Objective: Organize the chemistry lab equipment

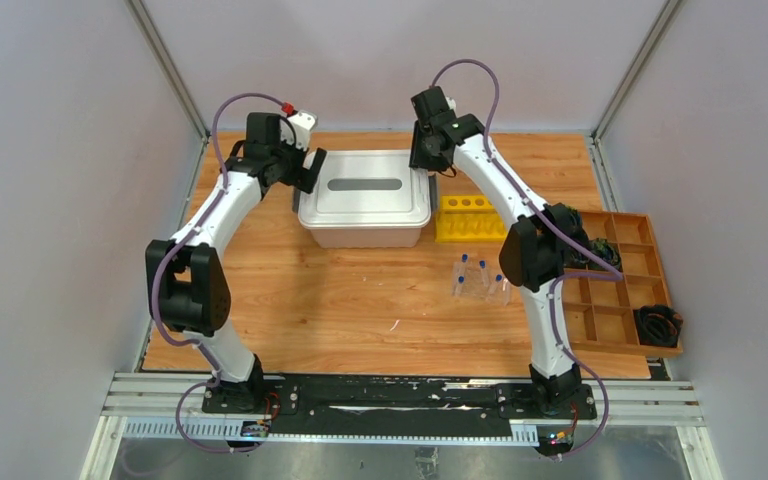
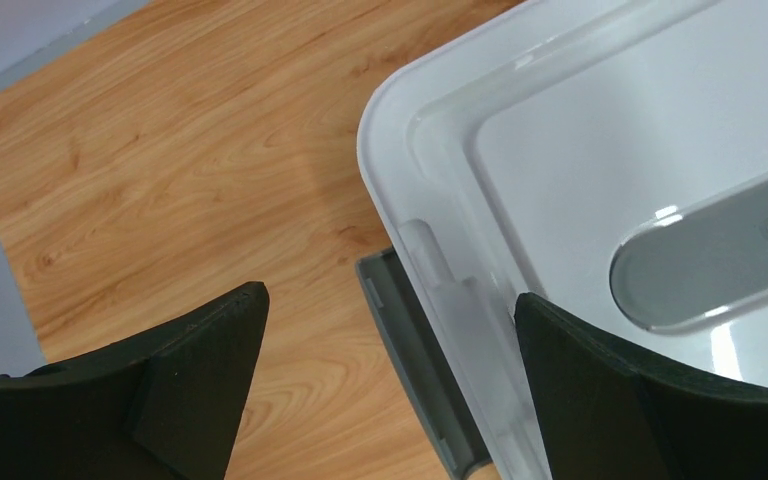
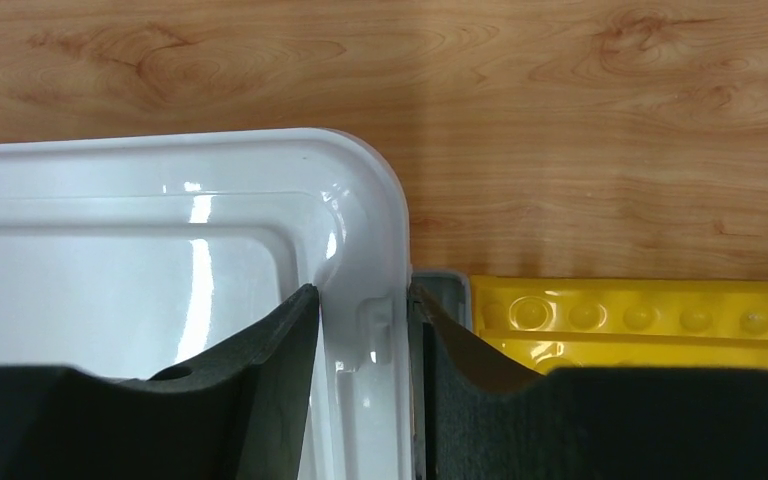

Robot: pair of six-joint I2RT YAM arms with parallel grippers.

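Glossy rounded white lid (image 1: 360,212), dimpled yellow rack (image 3: 660,312)

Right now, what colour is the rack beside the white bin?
Yellow plastic rack, clearest in top external view.

Closed bin and side tray
We see a white lidded bin (image 1: 365,205) on the wooden table (image 1: 310,300), a yellow rack (image 1: 470,220) just beside its right end, and a wooden compartment tray (image 1: 600,325) at the right edge holding black coils (image 1: 657,324).

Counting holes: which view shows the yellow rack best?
Top external: the yellow rack shows nearly whole, its right end under the right arm. Right wrist catches only one edge; left wrist none of it.
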